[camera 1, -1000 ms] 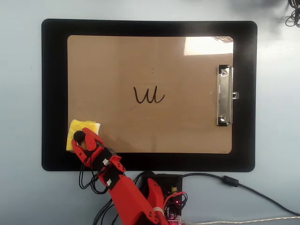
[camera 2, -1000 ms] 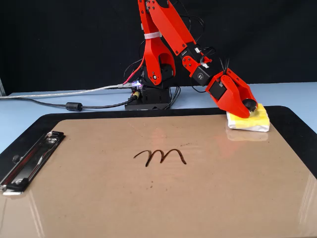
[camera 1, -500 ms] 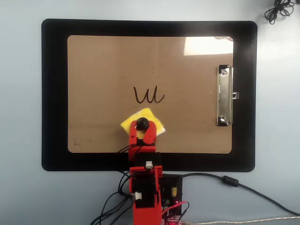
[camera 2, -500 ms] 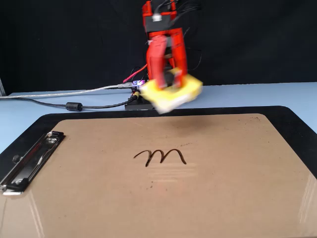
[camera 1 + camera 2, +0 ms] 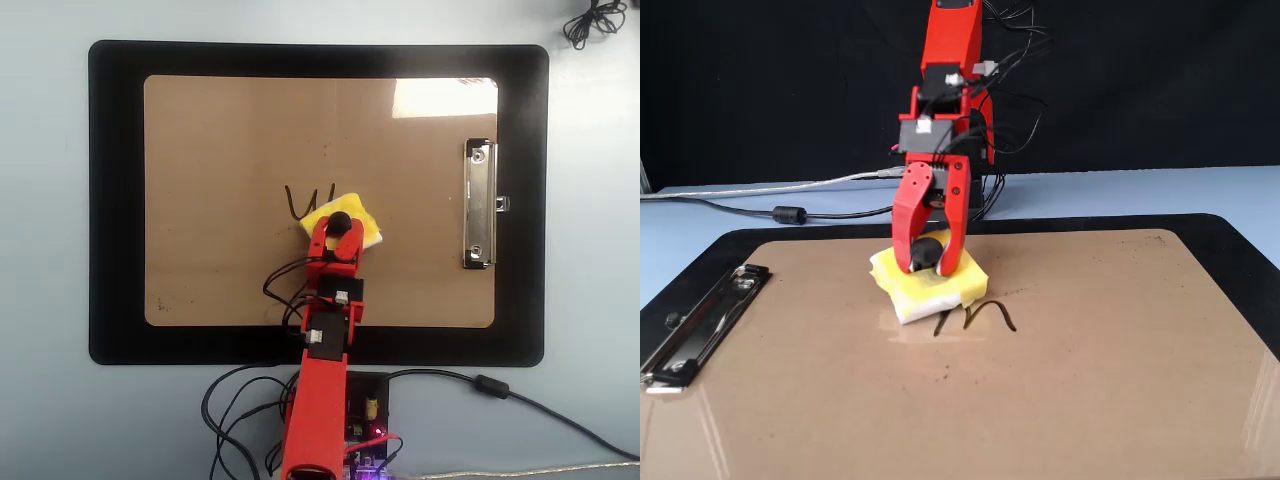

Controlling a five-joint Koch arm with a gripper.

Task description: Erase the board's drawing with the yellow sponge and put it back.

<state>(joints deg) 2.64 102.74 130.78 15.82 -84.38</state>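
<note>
While our tool [image 5: 931,255] clamps the yellow sponge [image 5: 930,287] by its knob, at the drawing's [image 5: 305,201] four o'clock — a tilt might smear ink.

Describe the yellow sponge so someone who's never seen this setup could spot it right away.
Find the tan board lying on the black mat. Near its middle, the red gripper is shut on the black knob of the yellow sponge, which overlaps the drawing. It is the only bright yellow thing there.

Gripper [image 5: 340,222] clamps the knob of the yellow sponge [image 5: 352,217] on the board [image 5: 230,150]. Sponge covers the drawing's [image 5: 300,199] right part; remaining strokes show just left of the gripper.
</note>
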